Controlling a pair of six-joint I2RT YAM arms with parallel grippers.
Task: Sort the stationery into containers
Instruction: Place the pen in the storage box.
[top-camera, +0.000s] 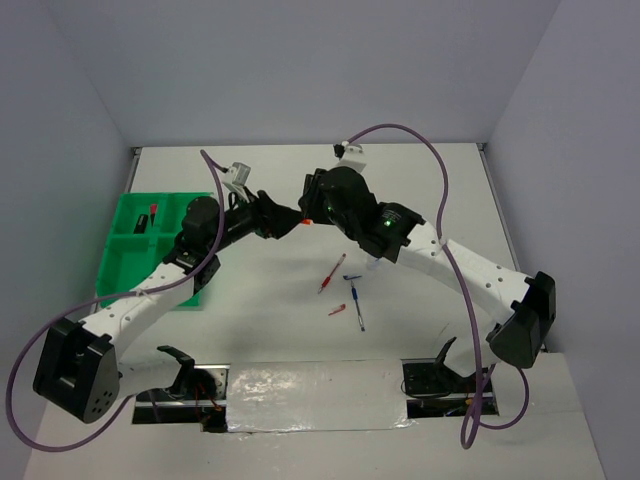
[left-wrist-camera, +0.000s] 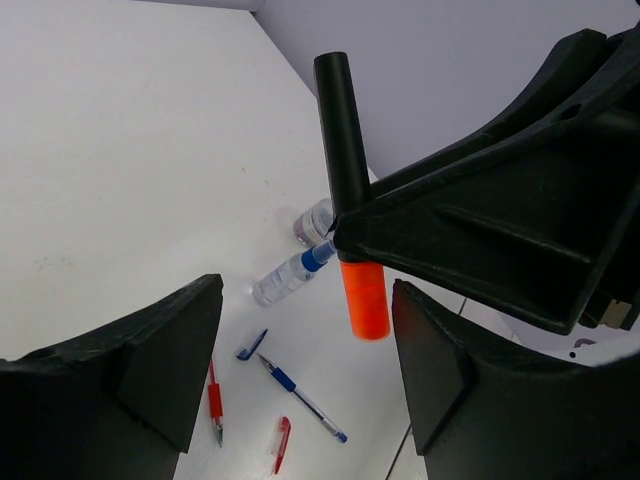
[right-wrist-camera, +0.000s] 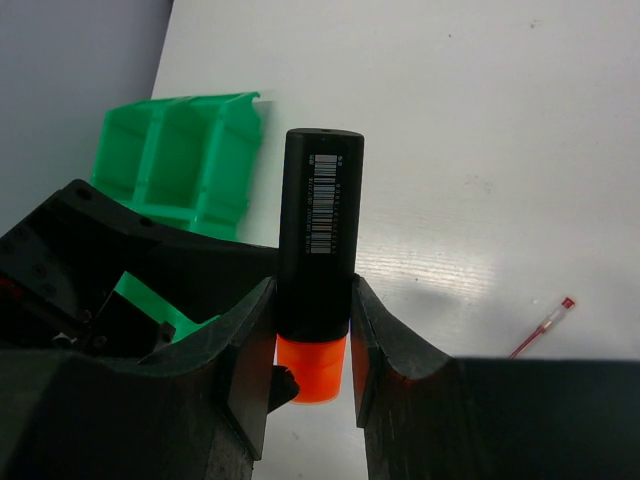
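Right wrist view shows the right pincer (right-wrist-camera: 313, 335) squeezing a short fat highlighter (right-wrist-camera: 320, 220). Its two black fingers press on both sides of it, just above the orange end. The body is black, round and smooth. A white label with black bar stripes and tiny numbers runs down it. The numbers are too small to read.

From above, both arms meet in the air over the middle of the white table (top-camera: 420, 190), a bit toward the far edge. The highlighter is up there, not on the table.

The left pincer (left-wrist-camera: 305, 320) is spread wide. Its two fat black fingers stand on either side of the orange end and do not touch it. The big black right pincer fills the right side of the left wrist view and hides part of the table.

A bright green plastic tray (top-camera: 122, 265) lies by the left edge of the table. One far box in it has a little thing with a red tip; I cannot tell what it is.

On the table near the middle lie a thin red pen (left-wrist-camera: 214, 400), a thin blue pen (left-wrist-camera: 300, 398), a loose blue cap (left-wrist-camera: 250, 344) and a loose red cap (left-wrist-camera: 282, 443). A small clear bottle (left-wrist-camera: 285, 280) with a blue top lies on its side. A see-through round roll (left-wrist-camera: 315, 222) sits just beside it.

Purple cables (top-camera: 440, 160) loop over both arms.
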